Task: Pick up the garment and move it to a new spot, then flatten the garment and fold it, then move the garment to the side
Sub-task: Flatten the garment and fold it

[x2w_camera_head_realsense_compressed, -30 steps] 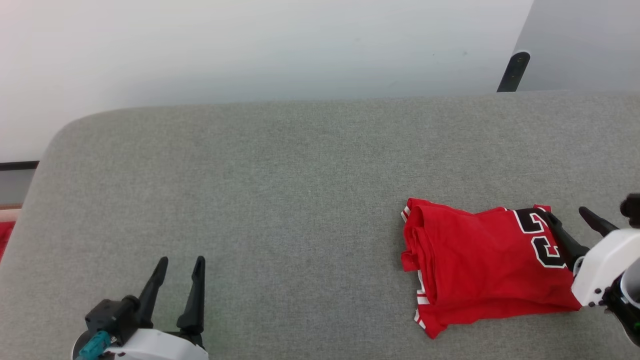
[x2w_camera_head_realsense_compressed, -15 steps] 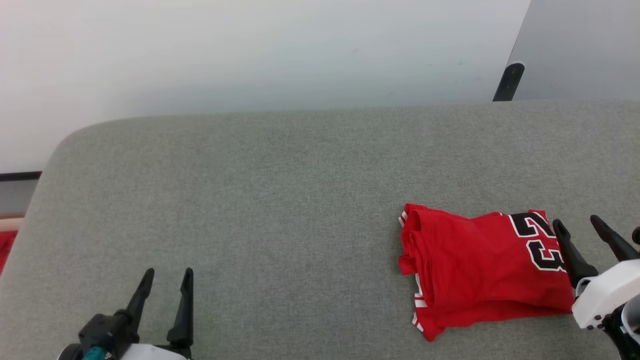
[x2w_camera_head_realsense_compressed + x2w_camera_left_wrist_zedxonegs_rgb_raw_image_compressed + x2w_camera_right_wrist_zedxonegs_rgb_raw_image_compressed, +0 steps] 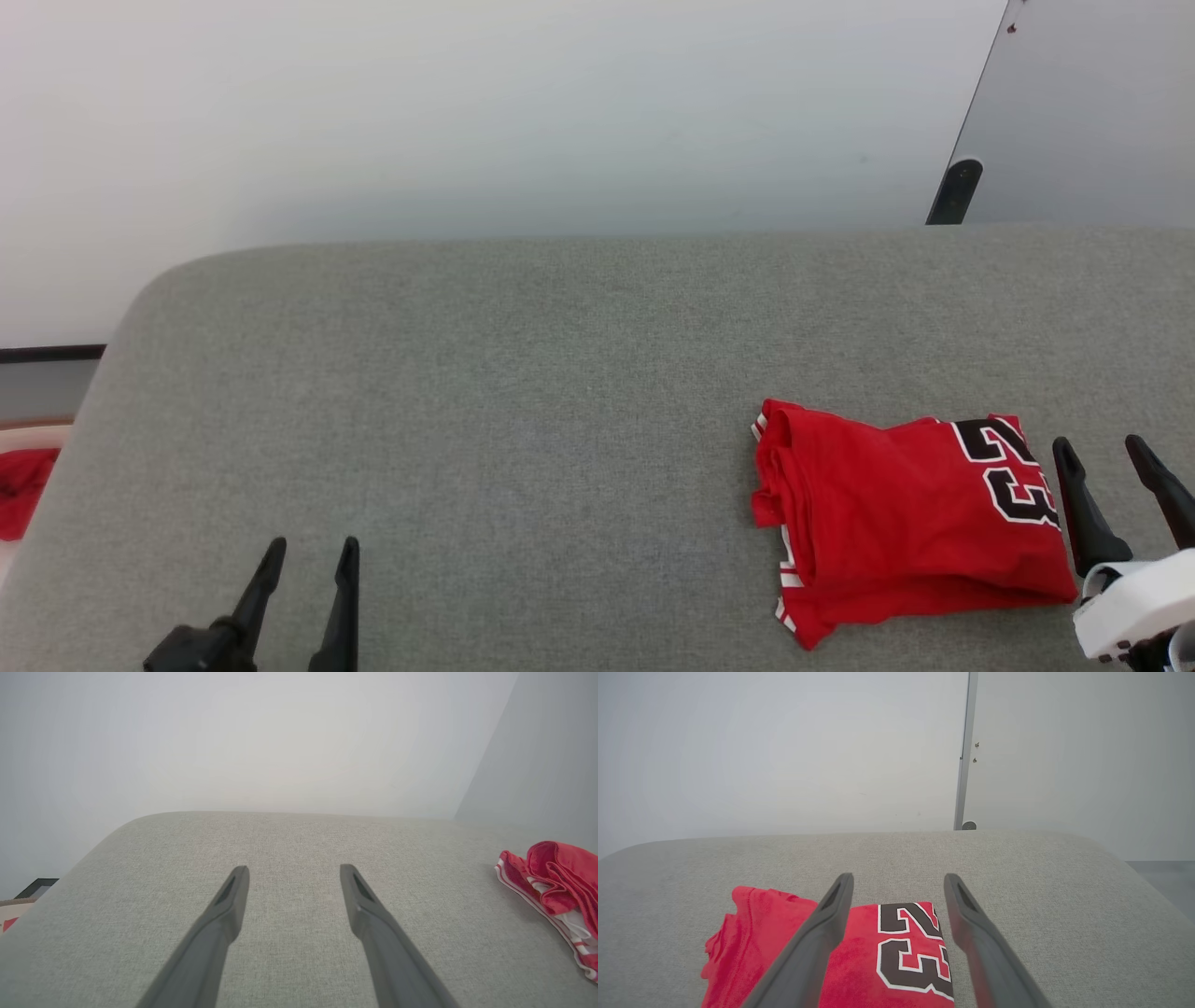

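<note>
Two dark, long-fingered grippers are showing along the bottom of the head view, over a wide grey fabric-covered surface (image 3: 523, 392) with a rounded corner. The left gripper (image 3: 314, 543) is sitting at 7 o'clock, well apart from any cloth, its fingers spread wide and holding nothing. The right gripper (image 3: 1099, 442) is sitting at 4 o'clock, likewise spread wide and empty.

The soft red short-sleeved garment (image 3: 896, 518), with red-and-white striped trim and a black number outlined in white, is lying folded into a compact block at 4 o'clock. Its numbered end is lying just beside the right gripper's nearer finger, and whether they are touching cannot be told. A plain red cloth scrap (image 3: 23, 476) is lying beyond the surface's edge at 8 o'clock.

The task is looking close to finished. The risk is coming from that near finger. A sideways swing could be snagging the top layer and dragging the fold open, since the bundle's 9 o'clock edges are looking loose.
</note>
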